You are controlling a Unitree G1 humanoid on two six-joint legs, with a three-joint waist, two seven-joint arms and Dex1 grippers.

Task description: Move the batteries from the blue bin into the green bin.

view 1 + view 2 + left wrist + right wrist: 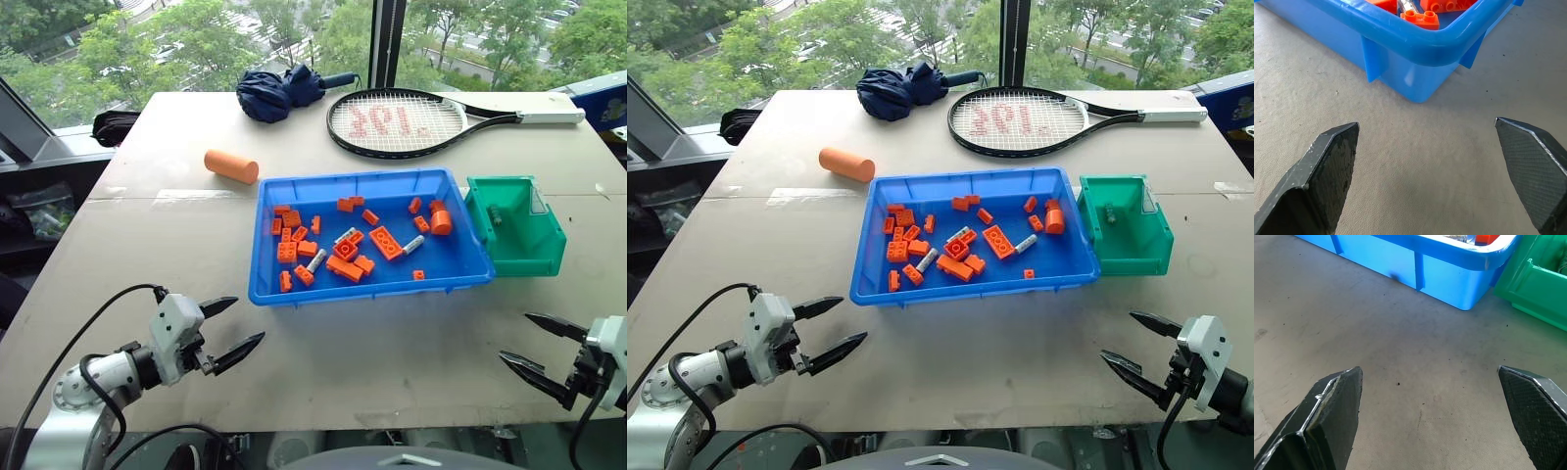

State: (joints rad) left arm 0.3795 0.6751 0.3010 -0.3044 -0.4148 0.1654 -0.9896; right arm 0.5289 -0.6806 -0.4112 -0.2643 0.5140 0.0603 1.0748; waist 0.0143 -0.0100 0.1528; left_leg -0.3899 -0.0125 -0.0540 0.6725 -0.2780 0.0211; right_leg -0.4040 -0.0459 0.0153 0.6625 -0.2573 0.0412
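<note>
On the pale, matte bench you have the blue bin as your landmark: a shallow, glossy plastic tray with a rolled rim and ribbed outer walls. Inside it lie the batteries: one smooth silver-grey cylinder toward the tray's near left part, another right of centre, and a third between them, all scattered among studded orange bricks. A short, stubby orange cylinder stands near the tray's right wall.

Touching the tray's right wall sits the green bin, a deeper teal plastic box with a clear panel at its far end; a small dark green object already rests inside it.

Beyond the tray's far rim you see a racket with a black frame, white grip and red marks on the strings, and a bundled navy umbrella. A larger orange cylinder lies on its side off the tray's far left corner.

Your left hand hovers just short of the tray's near left corner, its pointed black textured fingers spread wide and holding nothing. Your right hand hangs off the tray's near right corner, fingers equally wide apart and empty.
</note>
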